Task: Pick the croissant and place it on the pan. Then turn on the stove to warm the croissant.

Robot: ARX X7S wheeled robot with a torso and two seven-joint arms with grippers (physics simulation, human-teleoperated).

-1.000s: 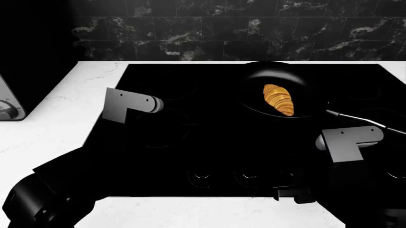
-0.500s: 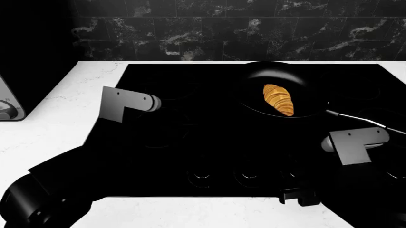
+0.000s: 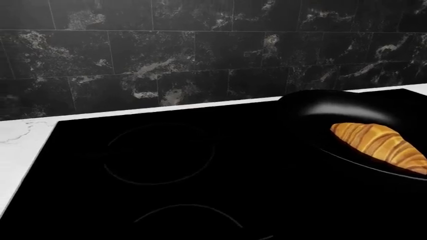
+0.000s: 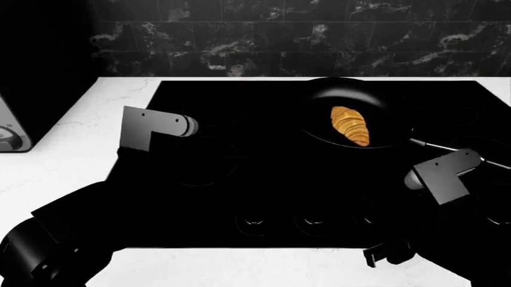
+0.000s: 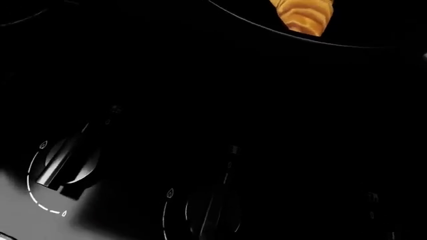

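The croissant lies inside the black pan on the back right of the stove. It also shows in the left wrist view and at the edge of the right wrist view. The pan's thin handle points right. My left arm's silver wrist bracket hangs over the stove's left side. My right arm's bracket sits near the handle, above the row of knobs. Both grippers are black against black glass, and their fingers cannot be made out in any view.
A white marble counter surrounds the stove, with a dark marble backsplash behind. A grey appliance sits at the far left edge. Several knobs line the stove's front. A second knob shows faintly in the right wrist view.
The right bracket has shifted right and tilted, and a black part of that arm near the front edge has slid right and down. The left bracket has drifted slightly left. Croissant and pan are still.
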